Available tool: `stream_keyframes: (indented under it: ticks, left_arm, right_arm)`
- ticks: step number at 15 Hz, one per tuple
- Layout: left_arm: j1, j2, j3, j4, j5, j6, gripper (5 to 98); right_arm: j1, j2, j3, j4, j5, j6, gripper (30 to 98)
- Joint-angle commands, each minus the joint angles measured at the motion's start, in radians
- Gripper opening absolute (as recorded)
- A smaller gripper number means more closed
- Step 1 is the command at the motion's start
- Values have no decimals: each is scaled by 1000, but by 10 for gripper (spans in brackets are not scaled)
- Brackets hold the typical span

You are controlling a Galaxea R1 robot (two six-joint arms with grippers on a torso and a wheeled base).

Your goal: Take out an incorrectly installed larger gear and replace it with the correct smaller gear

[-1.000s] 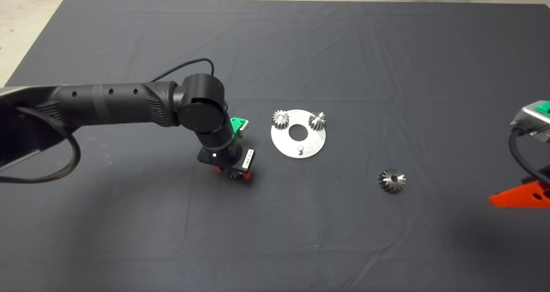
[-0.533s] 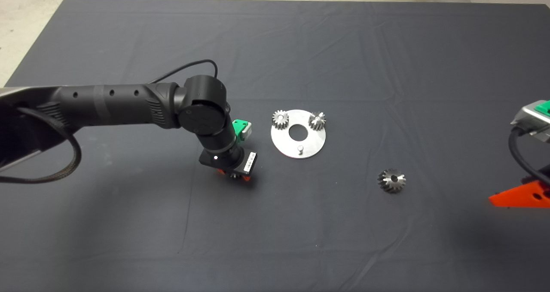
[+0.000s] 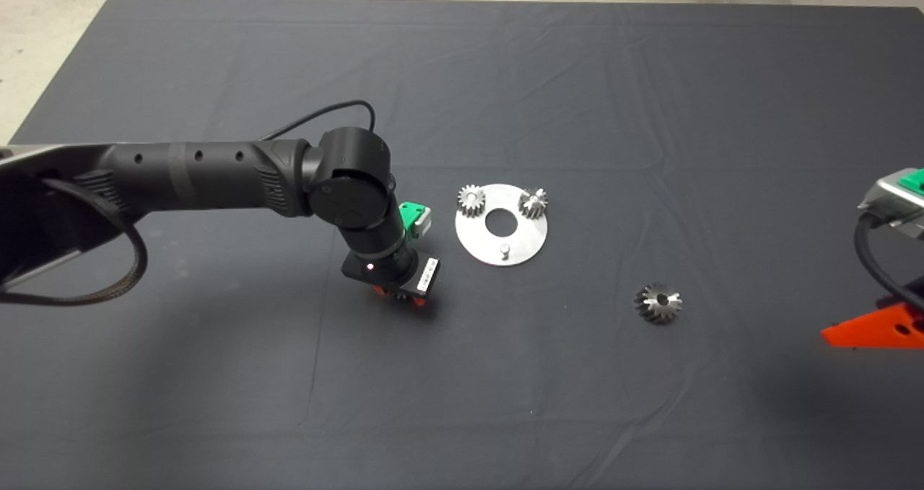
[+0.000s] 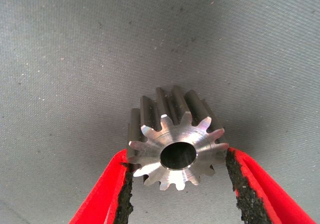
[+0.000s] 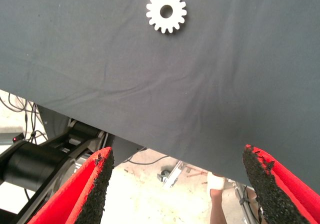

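Left tool (image 4: 176, 176): closed on the small bright silver straight-toothed smaller gear (image 4: 175, 141); one black pad presses each side of the toothed rim, and the dark round bore faces the wrist camera. In the head view this green-and-red tool (image 3: 397, 294) hangs low over the dark mat, at the end of the black arm entering from the left edge.

Gear attitude: the bore axis lies roughly along the fingers rather than across them. Whether the gear touches the mat cannot be determined.

Key relation: the flat round silver metal plate with a central hole (image 3: 521, 245) lies beside the left tool, towards the right side of the worktop and slightly farther from the robot. Its bare short upright pin (image 3: 505, 248) stands on the plate's near edge, the closest point of the plate to the carried gear.

Judgement: the coming move appears to be a short carry towards that pin, ending with the bore lined up over it; the left arm is the nearer by a wide margin.

Occupied positions: two more silver gears (image 3: 470, 200) (image 3: 533, 203) sit on the plate's far rim.

Larger gear (image 3: 658, 303): dark grey steel with slanted flaring teeth, lying off the plate on the mat, well apart from it.

Right tool (image 5: 177, 184): parked at the right edge of the worktop, fingers spread wide, holding nothing.
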Motion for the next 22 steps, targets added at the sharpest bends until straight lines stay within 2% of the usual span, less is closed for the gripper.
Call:
stream_keyframes:
  ticks: [1, 4, 11, 18, 22]
  left_arm:
    - [-9, -2, 7, -9, -5, -5, 454]
    - [-9, -3, -1, -8, -6, -8, 406]
    - [-10, 0, -29, -8, -22, -22, 402]
    - [-11, 17, -33, -8, -22, -28, 438]
    - [-12, 24, -28, -8, -18, -26, 401]
  right_arm:
    - [16, 7, 4, 36, 0, 7, 681]
    - [16, 7, 4, 36, 0, 7, 681]
    - [16, 7, 4, 36, 1, 7, 681]
    - [16, 7, 4, 36, 0, 7, 681]
    - [16, 6, 5, 36, 0, 7, 681]
